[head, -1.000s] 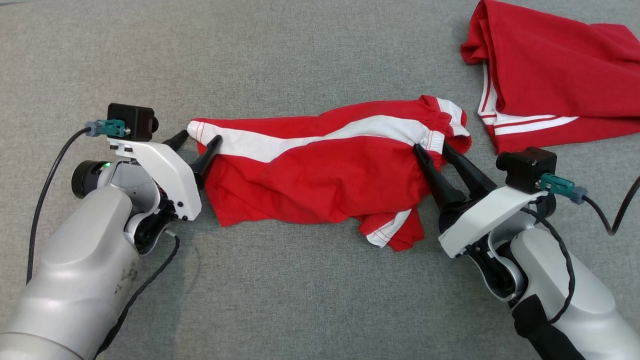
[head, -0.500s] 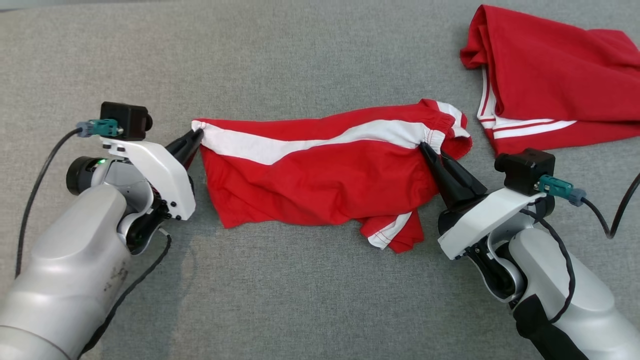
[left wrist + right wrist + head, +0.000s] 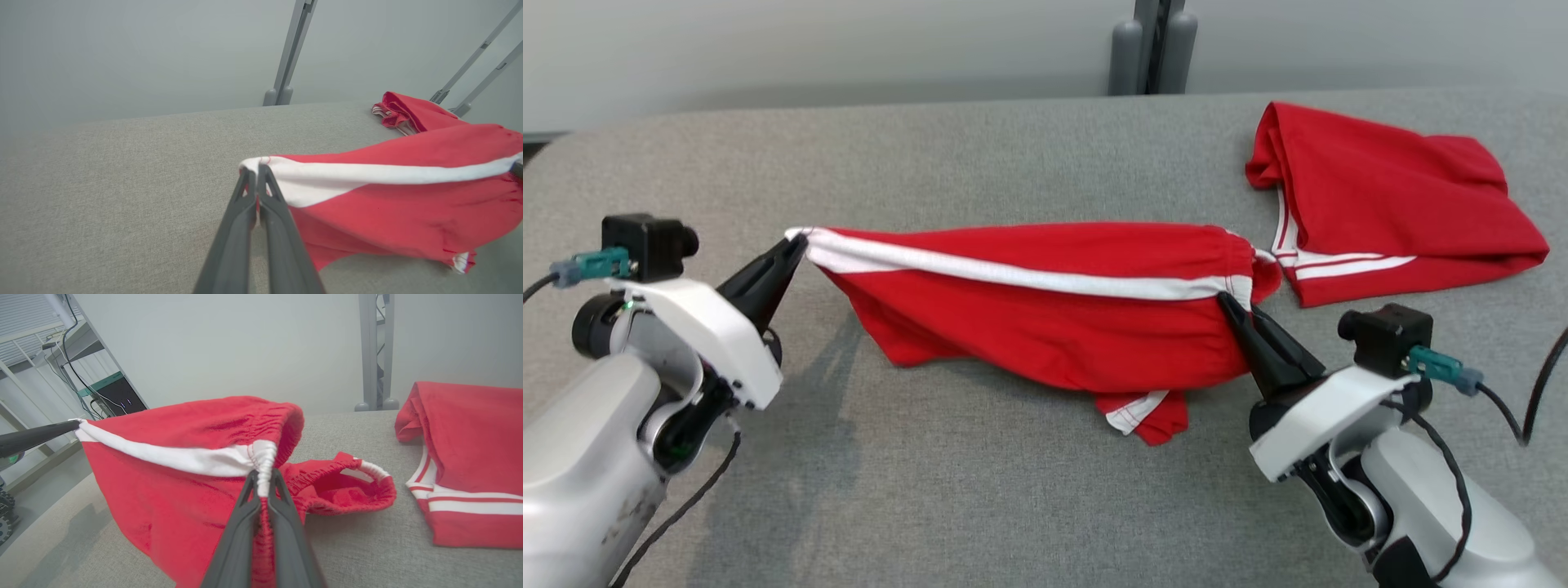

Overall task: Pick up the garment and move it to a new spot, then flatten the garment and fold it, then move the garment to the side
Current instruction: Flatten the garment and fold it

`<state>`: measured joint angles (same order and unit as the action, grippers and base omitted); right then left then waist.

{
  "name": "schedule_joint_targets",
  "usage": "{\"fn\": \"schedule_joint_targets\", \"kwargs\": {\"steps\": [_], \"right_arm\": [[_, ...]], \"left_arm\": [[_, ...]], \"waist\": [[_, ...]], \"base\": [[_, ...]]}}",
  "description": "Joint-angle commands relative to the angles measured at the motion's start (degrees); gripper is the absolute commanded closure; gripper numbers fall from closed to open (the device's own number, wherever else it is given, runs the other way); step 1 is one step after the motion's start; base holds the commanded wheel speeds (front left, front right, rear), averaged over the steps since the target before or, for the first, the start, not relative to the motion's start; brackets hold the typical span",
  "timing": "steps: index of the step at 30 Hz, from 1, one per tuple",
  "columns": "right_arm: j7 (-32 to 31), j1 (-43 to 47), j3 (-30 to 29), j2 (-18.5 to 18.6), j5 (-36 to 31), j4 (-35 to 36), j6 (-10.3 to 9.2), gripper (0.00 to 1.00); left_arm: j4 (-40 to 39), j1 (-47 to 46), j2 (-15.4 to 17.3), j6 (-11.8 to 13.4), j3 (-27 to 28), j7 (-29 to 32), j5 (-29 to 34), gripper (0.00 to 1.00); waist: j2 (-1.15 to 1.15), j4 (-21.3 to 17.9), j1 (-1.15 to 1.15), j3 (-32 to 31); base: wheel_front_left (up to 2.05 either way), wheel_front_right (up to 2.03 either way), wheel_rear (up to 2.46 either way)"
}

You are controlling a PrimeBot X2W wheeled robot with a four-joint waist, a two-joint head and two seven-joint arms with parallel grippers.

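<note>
The grey table [image 3: 1013, 506] carries a folded red shirt [image 3: 1388, 212]. Left of that shirt, the red shorts [image 3: 1045, 327] hang stretched taut, sagging toward the table. The right gripper [image 3: 1227, 302] is clamped on the waistband, just beside the shirt. The left gripper [image 3: 796, 241] is pinched on the white-striped hem, well apart from the shirt.

The red shorts [image 3: 1045, 327] have a white stripe along the side and a stretchy waistband. They are pulled out long and tight, stripe on top, up off the middle of the grey tabletop [image 3: 980, 506], with the waistband toward its right edge. One leg end sags down to the tabletop.
</note>
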<state>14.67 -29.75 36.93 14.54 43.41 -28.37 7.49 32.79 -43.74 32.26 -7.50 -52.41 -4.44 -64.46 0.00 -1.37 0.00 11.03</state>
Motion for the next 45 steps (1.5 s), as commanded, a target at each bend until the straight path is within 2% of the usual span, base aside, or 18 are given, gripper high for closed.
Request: {"fn": "schedule_joint_targets", "kwargs": {"steps": [1, 9, 18, 19, 26, 29, 33, 36, 45], "right_arm": [[0.4, 1.4, -0.5, 0.7, 0.3, 0.6, 0.02, 1.0], [0.6, 7.1, -4.4, 1.8, -1.8, 7.8, 0.02, 1.0], [0.6, 15.5, -8.4, 3.3, -4.7, 16.1, 0.02, 1.0], [0.6, 16.9, -9.6, 3.5, -5.1, 17.4, 0.02, 1.0], [0.4, 18.2, -11.0, 3.8, -6.0, 19.3, 0.02, 1.0], [-0.3, 16.9, -10.9, 4.0, -6.1, 19.5, 0.02, 1.0], [-1.8, 13.1, -10.4, 4.0, -5.8, 18.4, 0.02, 1.0], [-4.1, 6.4, -9.7, 3.9, -4.1, 16.4, 0.02, 1.0], [-7.8, -14.0, -5.2, 7.1, 2.3, 10.5, 0.03, 1.0]], "left_arm": [[-1.2, 1.7, 1.2, 0.3, 0.4, -0.6, -0.5, 1.0], [-14.5, 10.2, 6.0, 4.3, 2.6, -3.8, -3.6, 1.0], [-37.0, 24.3, 13.6, 15.2, 4.8, -7.0, -7.5, 1.0], [-40.9, 26.7, 14.9, 17.5, 5.1, -7.6, -7.7, 1.0], [-47.2, 28.6, 16.7, 20.6, 6.0, -8.2, -7.1, 1.0], [-48.0, 26.6, 16.9, 20.5, 6.3, -7.4, -6.5, 1.0], [-45.9, 22.1, 17.3, 18.3, 6.3, -4.3, -5.6, 1.0], [-41.2, 14.4, 16.0, 14.3, 7.0, -0.3, -5.7, 1.0], [-23.6, -7.1, 10.5, 5.4, 7.1, 11.1, -4.2, 1.0]], "waist": [[0.0, 0.2, 0.0, -2.2], [0.0, 0.3, 0.0, -5.0], [0.0, 0.5, 0.0, -5.3], [0.0, 0.8, 0.0, -5.0], [0.0, 1.8, 0.0, -4.5], [0.0, 2.0, 0.0, -4.4], [0.0, 2.0, 0.0, -3.3], [0.0, 2.2, 0.0, -0.9], [0.0, 2.4, 0.0, 7.5]], "base": [[0.0, 0.0, 0.0], [0.0, 0.0, 0.0], [0.0, 0.0, 0.0], [0.0, 0.0, 0.0], [0.0, 0.0, 0.0], [0.0, 0.0, 0.0], [0.0, 0.0, 0.0], [0.0, 0.0, 0.0], [0.0, 0.0, 0.0]]}}
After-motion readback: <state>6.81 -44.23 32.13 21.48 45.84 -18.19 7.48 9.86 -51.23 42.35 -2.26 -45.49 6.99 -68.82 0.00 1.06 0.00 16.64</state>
